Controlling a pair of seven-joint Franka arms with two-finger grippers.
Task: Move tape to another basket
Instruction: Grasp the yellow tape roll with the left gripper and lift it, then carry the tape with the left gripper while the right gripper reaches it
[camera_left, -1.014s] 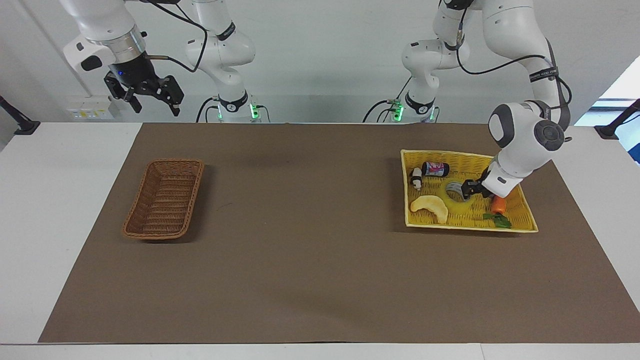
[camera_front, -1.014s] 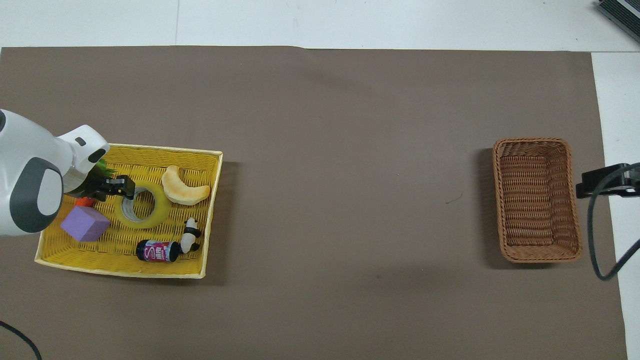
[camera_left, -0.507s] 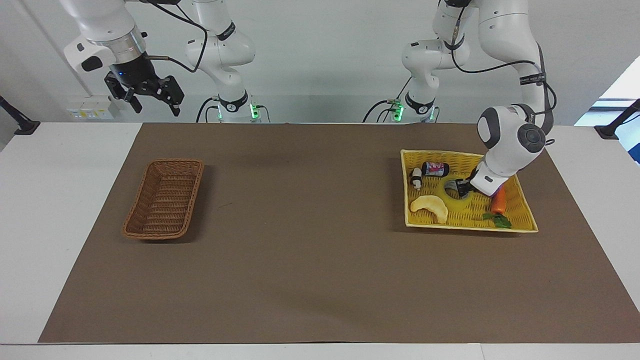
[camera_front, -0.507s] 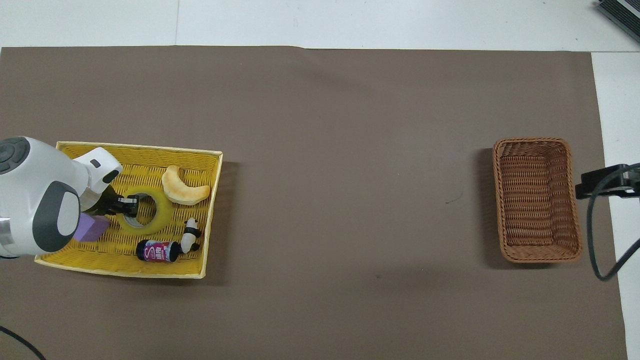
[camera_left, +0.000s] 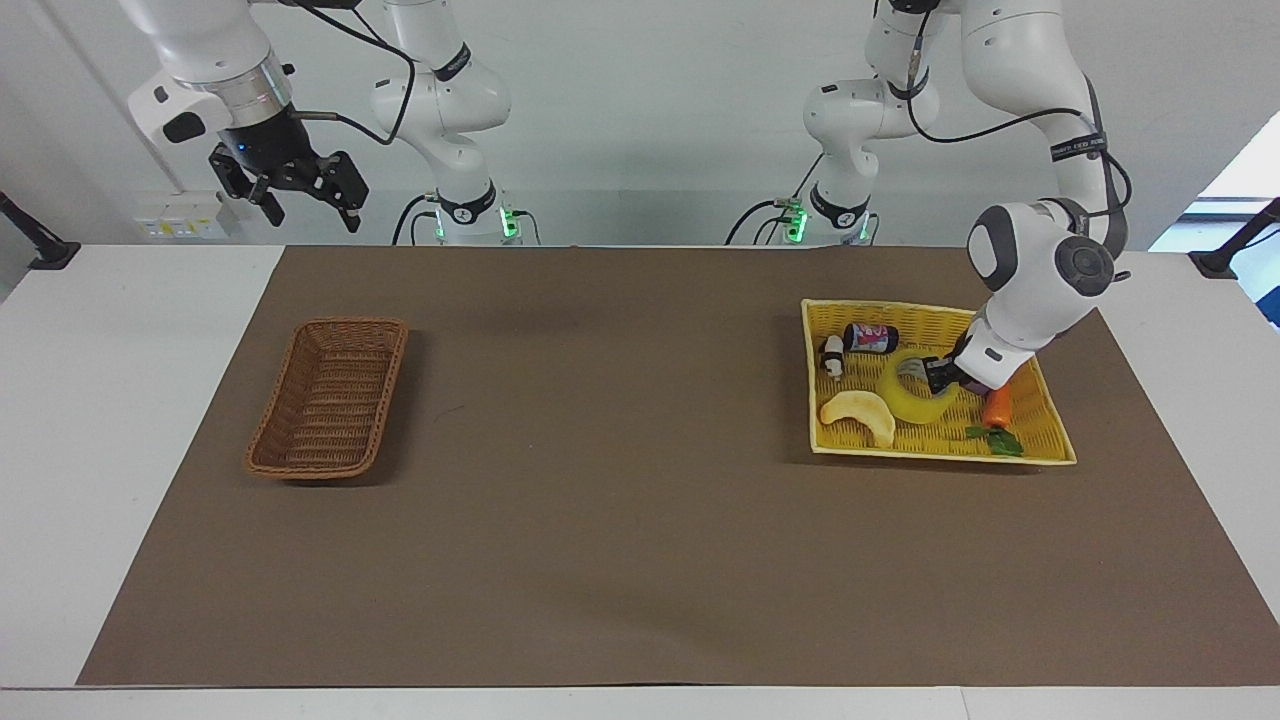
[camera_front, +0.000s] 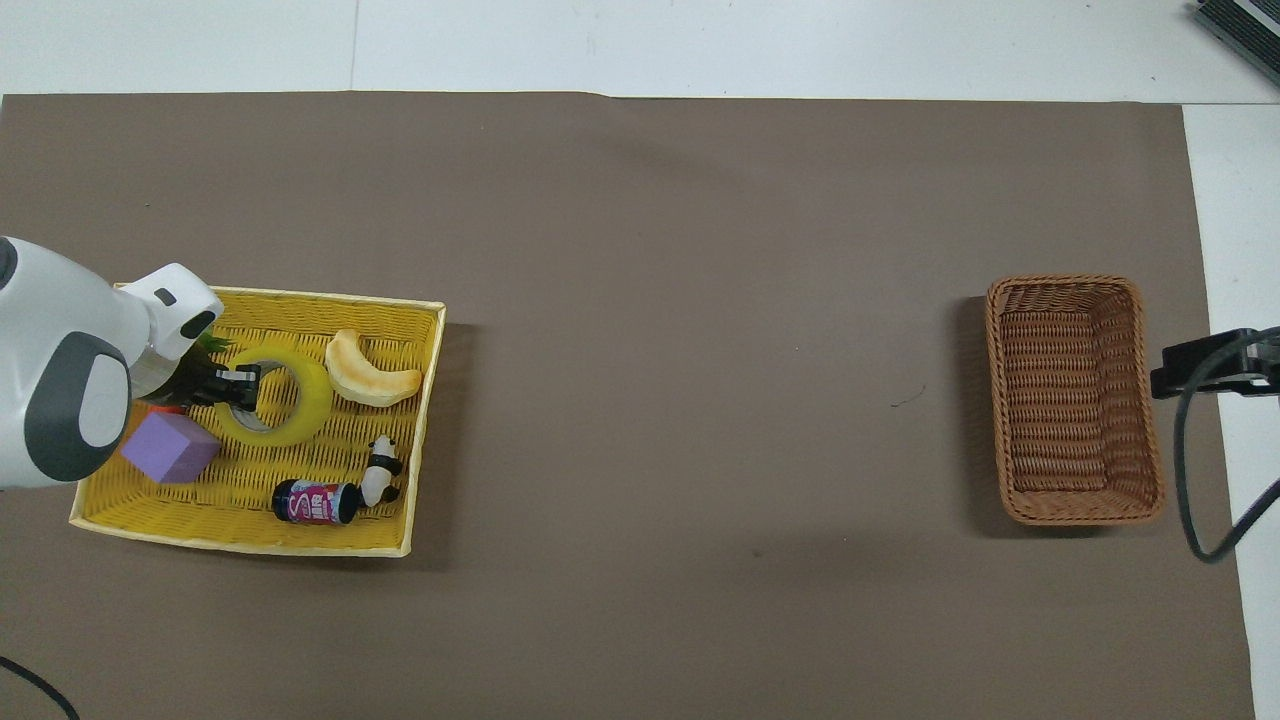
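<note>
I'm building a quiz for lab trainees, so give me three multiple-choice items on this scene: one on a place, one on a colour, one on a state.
1. Where is the tape?
A. in the brown basket
B. over the yellow tray
C. on the bare mat

2. What colour is the cube?
A. purple
B. green
C. red

3. What is the left claw doing?
A. waiting open
B. gripping the tape
C. holding the carrot

Key: 1 B, it hangs tilted over the yellow tray, the brown basket holding nothing; 2 A, the overhead view shows purple; 3 B, its fingers pinch the roll's wall. The right claw waits, open, raised by its own arm's end.
</note>
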